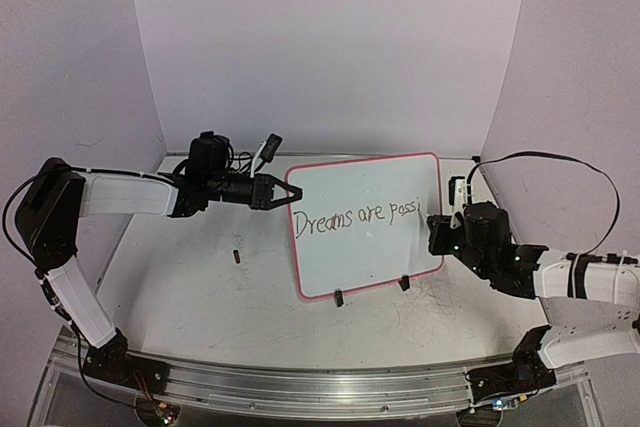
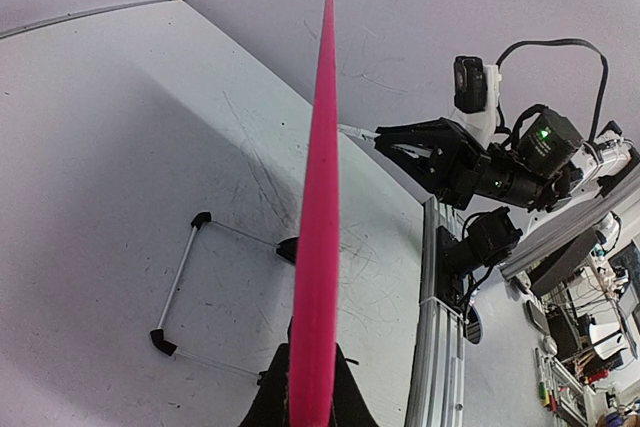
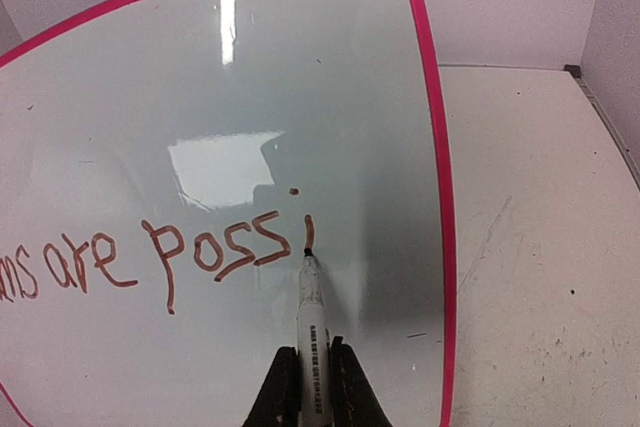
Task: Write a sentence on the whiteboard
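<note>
The whiteboard [image 1: 372, 252] stands tilted on its two black clip feet, its pink rim [image 2: 318, 247] seen edge-on in the left wrist view. My left gripper [image 1: 284, 192] is shut on the board's left edge, with the rim running between its fingers [image 2: 312, 399]. The sentence [image 1: 355, 216] reads "Dreams are possi" in thin dark letters; the right wrist view shows its end [image 3: 205, 259]. My right gripper [image 3: 313, 359] is shut on a white marker [image 3: 311, 312]. The marker's tip touches the board at the foot of the "i". From above, that gripper [image 1: 438, 231] sits at the board's right edge.
A small dark cap-like piece [image 1: 237, 256] lies on the table left of the board. A wire stand frame [image 2: 176, 287] lies behind the board. An aluminium rail [image 1: 320, 382] runs along the near edge. White walls close in at the back and both sides.
</note>
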Controlling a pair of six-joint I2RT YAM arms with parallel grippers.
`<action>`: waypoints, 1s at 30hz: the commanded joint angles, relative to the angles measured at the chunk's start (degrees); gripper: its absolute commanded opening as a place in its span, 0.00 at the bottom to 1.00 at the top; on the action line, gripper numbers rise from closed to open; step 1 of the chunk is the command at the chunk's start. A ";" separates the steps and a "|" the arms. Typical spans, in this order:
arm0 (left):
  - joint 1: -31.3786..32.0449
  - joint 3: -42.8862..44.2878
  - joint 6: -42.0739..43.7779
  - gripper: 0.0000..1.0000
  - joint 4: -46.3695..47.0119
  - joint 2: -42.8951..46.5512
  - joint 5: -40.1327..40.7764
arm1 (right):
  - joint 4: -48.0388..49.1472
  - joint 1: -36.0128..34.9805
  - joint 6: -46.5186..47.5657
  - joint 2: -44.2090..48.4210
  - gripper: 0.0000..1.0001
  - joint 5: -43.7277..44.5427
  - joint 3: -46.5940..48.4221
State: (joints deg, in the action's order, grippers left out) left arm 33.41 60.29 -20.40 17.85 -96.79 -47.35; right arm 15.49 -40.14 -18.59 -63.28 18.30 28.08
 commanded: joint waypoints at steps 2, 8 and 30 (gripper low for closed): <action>0.02 0.96 1.41 0.00 -1.76 1.61 1.81 | -1.70 0.32 -0.28 1.57 0.00 -0.09 1.83; 0.03 1.02 1.41 0.00 -1.77 1.43 1.76 | -0.50 1.02 1.02 3.26 0.00 1.69 3.53; 0.06 0.97 1.42 0.00 -1.85 1.50 1.73 | 4.30 4.02 3.39 -2.91 0.00 -1.52 5.22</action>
State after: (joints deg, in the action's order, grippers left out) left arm 33.43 60.29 -20.50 17.61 -96.77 -47.29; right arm 17.81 -36.62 -15.27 -65.62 17.81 32.27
